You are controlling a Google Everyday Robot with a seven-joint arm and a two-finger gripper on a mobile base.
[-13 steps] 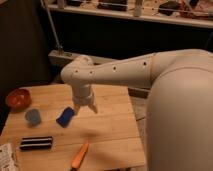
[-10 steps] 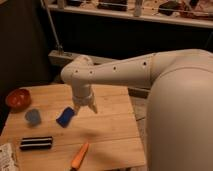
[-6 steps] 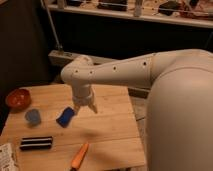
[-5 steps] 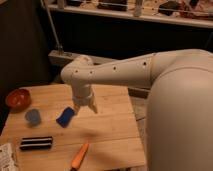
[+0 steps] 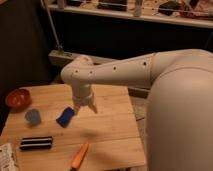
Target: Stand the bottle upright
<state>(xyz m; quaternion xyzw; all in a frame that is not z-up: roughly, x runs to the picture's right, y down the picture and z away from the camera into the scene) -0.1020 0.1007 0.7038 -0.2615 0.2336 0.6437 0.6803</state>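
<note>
Hand [image 5: 85, 109] hangs above the middle of the counter [image 5: 112, 132], fingers spread, gripping nothing. Bottle [image 5: 6, 156] lies at the counter's front-left corner, near the black striped bar [image 5: 36, 143], well apart from the hand.

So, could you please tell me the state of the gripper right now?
Gripper: open, holding nothing, above the table beside the blue flat item.

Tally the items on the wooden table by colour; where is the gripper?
Blue: 2 (small blue cup, flat blue rectangular item)
Red: 1 (red bowl)
Orange: 1 (orange carrot-shaped item)
Black: 1 (black striped bar)
Whitish: 1 (pale labelled bottle)
Total: 6
The gripper hangs over the table beside the flat blue rectangular item.
</note>
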